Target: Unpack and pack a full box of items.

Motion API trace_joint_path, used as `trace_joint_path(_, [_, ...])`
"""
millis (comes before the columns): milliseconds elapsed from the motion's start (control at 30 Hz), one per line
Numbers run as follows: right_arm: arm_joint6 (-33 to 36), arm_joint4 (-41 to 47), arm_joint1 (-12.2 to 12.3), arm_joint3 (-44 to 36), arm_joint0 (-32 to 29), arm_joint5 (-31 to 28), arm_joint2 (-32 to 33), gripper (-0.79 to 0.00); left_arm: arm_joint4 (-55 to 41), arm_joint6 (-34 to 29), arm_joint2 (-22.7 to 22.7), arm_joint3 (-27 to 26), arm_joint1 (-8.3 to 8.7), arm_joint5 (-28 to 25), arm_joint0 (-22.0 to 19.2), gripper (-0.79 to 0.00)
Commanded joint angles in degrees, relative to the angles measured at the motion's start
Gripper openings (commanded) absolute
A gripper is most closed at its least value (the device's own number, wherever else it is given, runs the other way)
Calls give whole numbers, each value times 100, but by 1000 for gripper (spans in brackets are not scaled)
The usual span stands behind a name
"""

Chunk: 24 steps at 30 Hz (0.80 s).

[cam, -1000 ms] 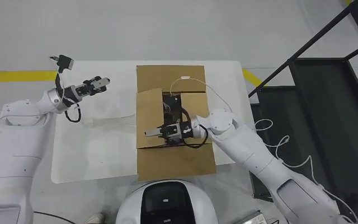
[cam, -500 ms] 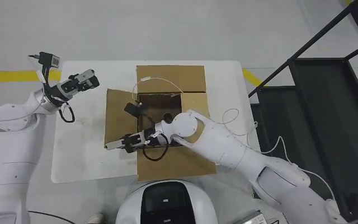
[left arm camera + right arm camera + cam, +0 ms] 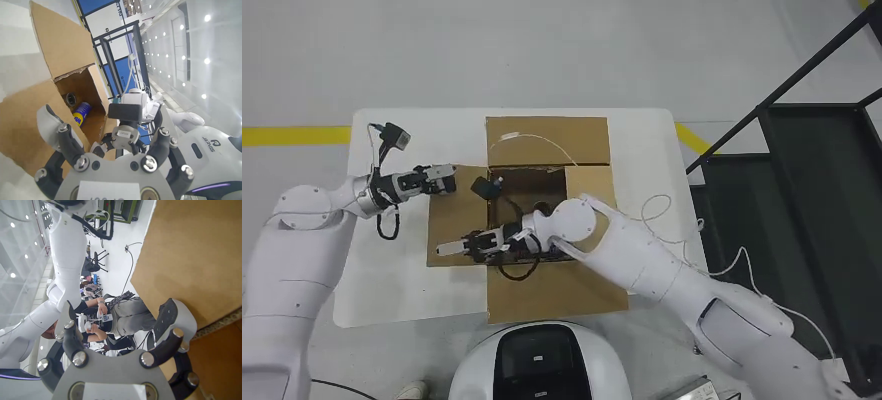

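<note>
An open cardboard box [image 3: 542, 215] stands mid-table with its flaps spread. My right gripper [image 3: 449, 246] lies open over the left flap [image 3: 457, 225], one finger [image 3: 168, 315] against the cardboard [image 3: 189, 256]. My left gripper [image 3: 442, 180] is open at that flap's far edge and holds nothing. From the left wrist, the left gripper [image 3: 105, 121] faces the box interior [image 3: 88, 91]. A blue and yellow spray can [image 3: 81, 115] and a black cylinder [image 3: 70, 98] lie inside. The right arm covers most of the box contents in the top view.
A white cable [image 3: 542, 148] loops over the far flap [image 3: 547, 135]. The white table [image 3: 392, 280] has bare room left of the box. A black metal stair frame [image 3: 802, 180] stands beyond the table's right edge.
The left flap swung outward with my right gripper on it and now lies flat. My left arm came in from the far left to the flap's far edge.
</note>
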Motion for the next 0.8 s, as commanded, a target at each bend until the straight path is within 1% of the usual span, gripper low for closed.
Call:
trace_joint_path(0, [60,-25,160,-190,-243,-32,375,0,169,183,121,120,-35,-34,-51,0])
trace_joint_path(100, [179,-85,466,-619,-786,-43,1130,0,582,398,270,250,-68,-101,-121,0])
trace_joint_path(200, [342,-121,768,-1131,-1452,-5,2012,0,1113,640,466,311,-104,-104,-164,0])
trace_joint_path(267, [427,-166,933,-1481,-1903,46,2568,0,1323,803,599,322,-143,-90,-181,0])
trace_joint_path(367, [531,-127,1114,-1907,-2518,65,3293,0,1533,974,811,348,-213,-52,-220,0])
trace_joint_path(467, [626,-57,1223,-2188,-2971,66,3789,0,1607,1032,980,379,-282,-51,-303,0])
trace_joint_path(567, [668,41,1286,-2322,-3266,40,4109,0,1544,968,1056,384,-328,-113,-408,0])
trace_joint_path(667, [696,131,1324,-2360,-3455,-7,4310,0,1502,879,990,384,-320,-191,-546,0])
trace_joint_path(767, [755,211,1358,-2386,-3618,-86,4480,0,1277,638,782,277,-264,-184,-659,0])
